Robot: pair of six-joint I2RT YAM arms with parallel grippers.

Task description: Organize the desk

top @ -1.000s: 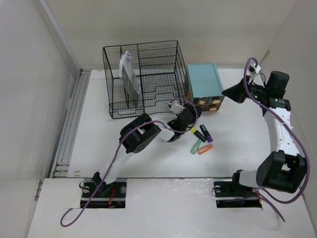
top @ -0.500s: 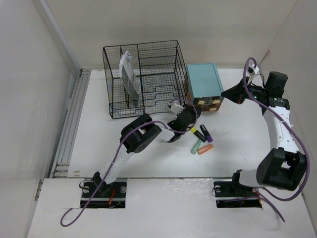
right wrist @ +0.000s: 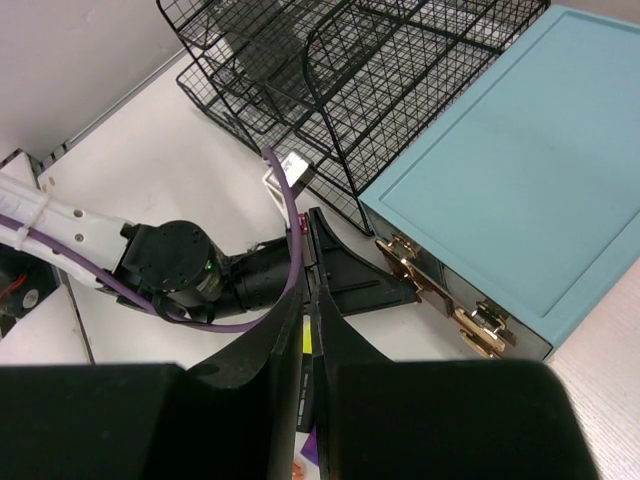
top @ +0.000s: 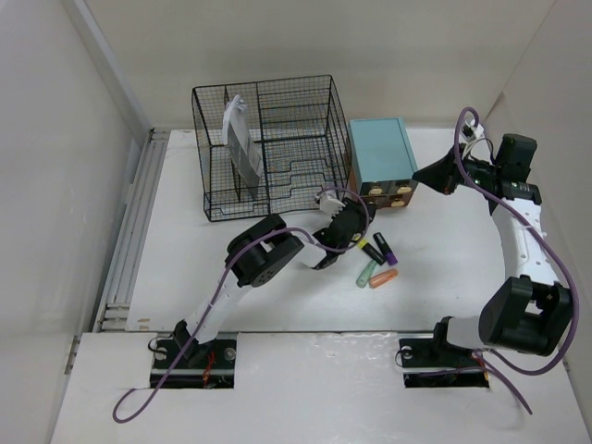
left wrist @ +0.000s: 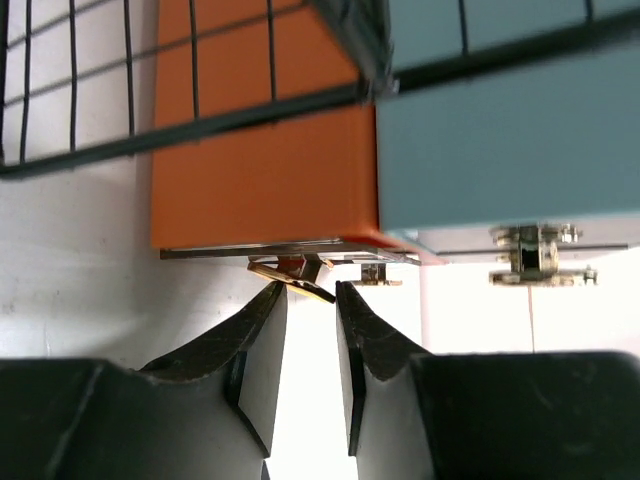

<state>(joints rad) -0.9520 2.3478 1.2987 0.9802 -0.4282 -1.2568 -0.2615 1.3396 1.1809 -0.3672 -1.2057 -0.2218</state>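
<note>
The white desk [top: 444,277] carries a teal drawer box [top: 380,153] with gold handles on its front. My left gripper [top: 358,220] is low at the box's front left corner. In the left wrist view its tips [left wrist: 305,292] stand narrowly apart with a small gold drawer handle [left wrist: 300,283] spanning the gap and touching both fingers [left wrist: 262,330]. An orange side panel [left wrist: 260,170] meets the teal face [left wrist: 500,130] above. My right gripper [top: 427,173] hangs raised beside the box's right end, shut and holding nothing [right wrist: 308,300].
A black wire-mesh organizer [top: 277,139] with a grey-white item [top: 242,148] in its left slot stands left of the box. Several highlighters [top: 375,261] lie just right of the left gripper. A grey rail [top: 134,222] runs along the left edge.
The left jaws have narrowed around the gold handle, and the left gripper has edged slightly toward the box. The right arm has barely moved.
</note>
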